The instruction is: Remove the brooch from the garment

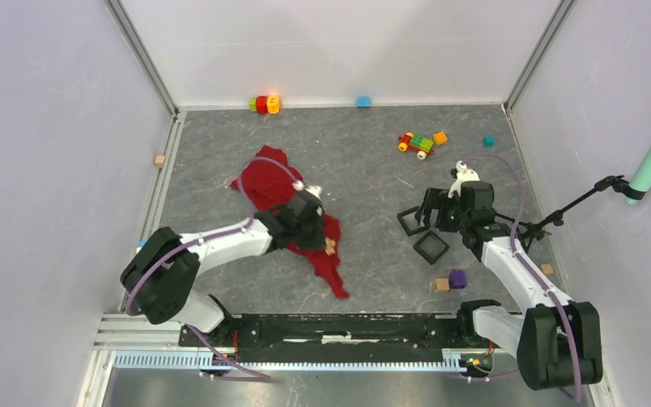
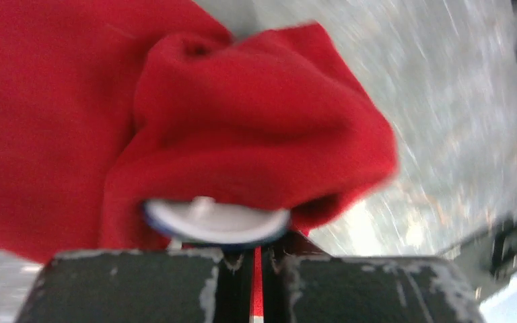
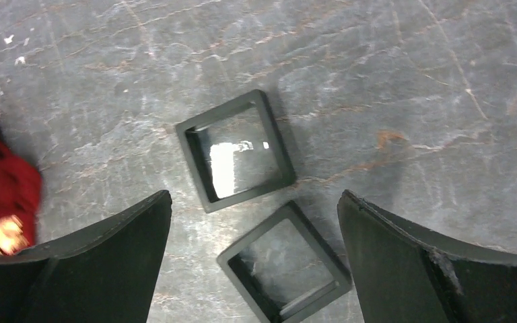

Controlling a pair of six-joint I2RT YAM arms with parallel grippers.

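Left of centre on the grey marbled bench (image 1: 364,157), deep-red soft fabric garment (image 1: 263,182) lies crumpled, one end trailing toward the near edge. Left jaws (image 2: 256,262) are together with a sliver of red cloth in the slit, at a raised fold of the garment. Round white brooch with blue rim (image 2: 215,221) sits on that fold right at the fingertips, touching or just clear of them; the wrist view is blurred, can't tell which. Small tan piece (image 1: 331,246) shows at the left fingertips in the top view; can't tell what it is. Right jaws (image 3: 254,202) are wide apart, holding nothing, over the right half of the bench, well apart from the garment. Below them lie a black square frame (image 3: 274,136) and a second black square frame (image 3: 257,234), corners nearly touching. Coloured toy blocks (image 1: 416,142) sit near the far edge.
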